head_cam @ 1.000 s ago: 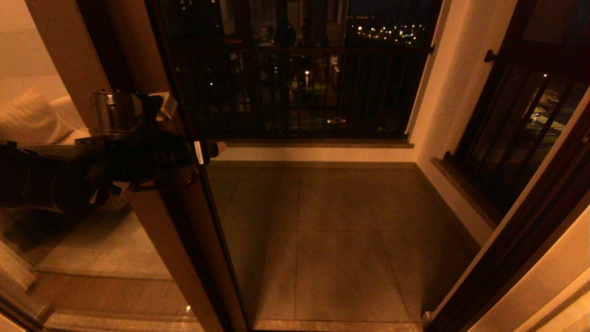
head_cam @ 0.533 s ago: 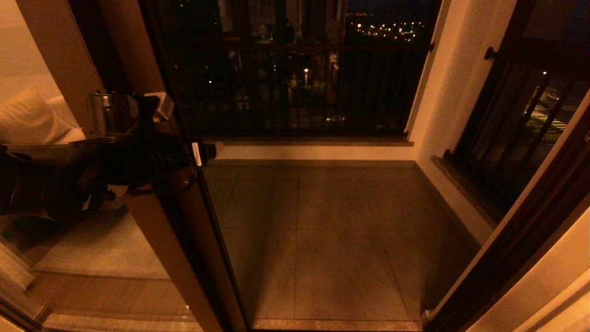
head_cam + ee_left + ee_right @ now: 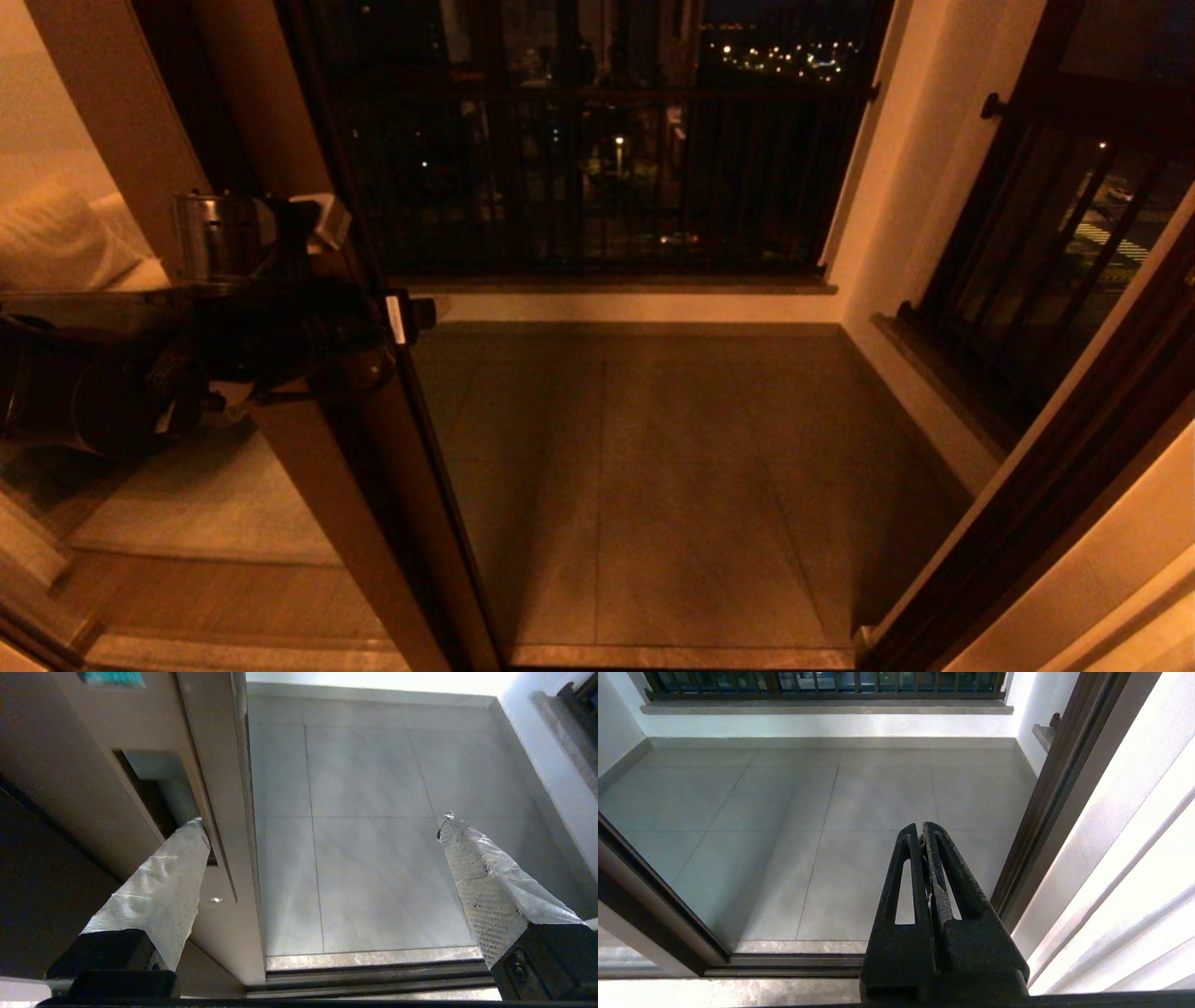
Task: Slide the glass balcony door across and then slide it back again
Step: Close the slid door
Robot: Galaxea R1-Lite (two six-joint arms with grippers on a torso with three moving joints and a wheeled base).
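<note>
With the door pushed over to the left of the opening, its brown stile runs diagonally up the head view from bottom centre to top left; doorway to its right is open onto the balcony floor; railing and city lights beyond; dark fixed frame on the right edge of the opening.

Left gripper sits at the stile at mid height, arm reaching in from the left; jaws spread wide, straddling the stile's edge; in the left wrist view one taped finger has its tip at the recessed handle on the stile face, touching or just short of it, can't tell which; other finger hangs free over the balcony tiles, well clear of the door; nothing clamped between them, gripper midpoint is over open floor just past the stile edge; sill track visible at the foot of the door.

Right gripper is parked low in front of the opening, not touching anything; fingers pressed together, empty; it looks across the tiles toward the railing; door frame to one side, fixed frame to the other.
</note>
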